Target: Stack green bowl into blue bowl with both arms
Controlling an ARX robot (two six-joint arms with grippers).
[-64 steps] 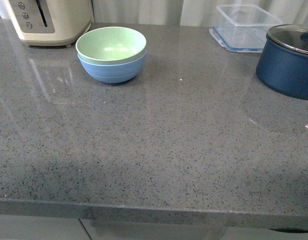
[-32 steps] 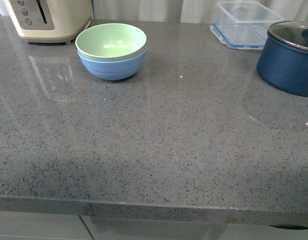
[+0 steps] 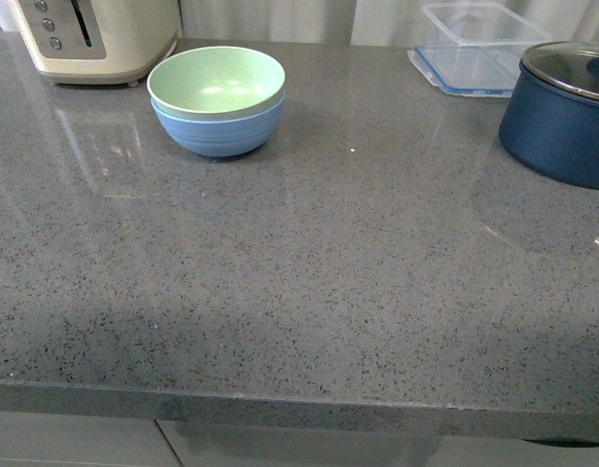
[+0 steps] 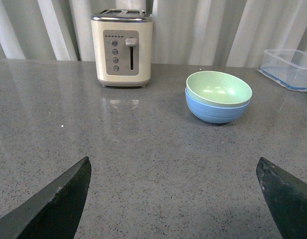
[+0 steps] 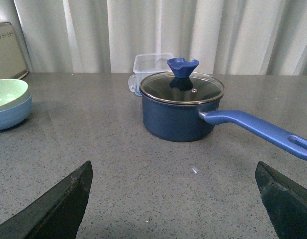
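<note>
Nothing shifts between half a second ago and now, though a second back the whole front view sat a touch lower, so the camera has tipped and settled; the bowls themselves hold their place. And look at that, the green bowl (image 3: 217, 84) is sitting nested inside the blue bowl (image 3: 220, 130), rim just above rim, at the far left of the grey speckled worktop (image 3: 319, 272), just beside the cream toaster (image 3: 95, 37). Over on the far right, the dark navy saucepan (image 3: 560, 115) with its glass lid stands next to a clear plastic container (image 3: 479, 49), well apart from the stack. Neither arm shows in the front view. From the left wrist, the left fingers (image 4: 51, 204) are spread wide with nothing between them, well short of the bowls; from the right wrist, the right fingers (image 5: 54, 206) are likewise wide apart and empty, facing the saucepan with its long blue handle (image 5: 258, 130) pointing off to the side. By my read the stacking is done, so the risks now are all about leaving it alone. The green bowl looks seated slightly off-level in the left wrist view, and a nudge from a passing left arm could rock it or slide the light pair into the toaster. On the other side, a careless swing by the right arm could catch that protruding handle and spin the saucepan, rattling the lid.
</note>
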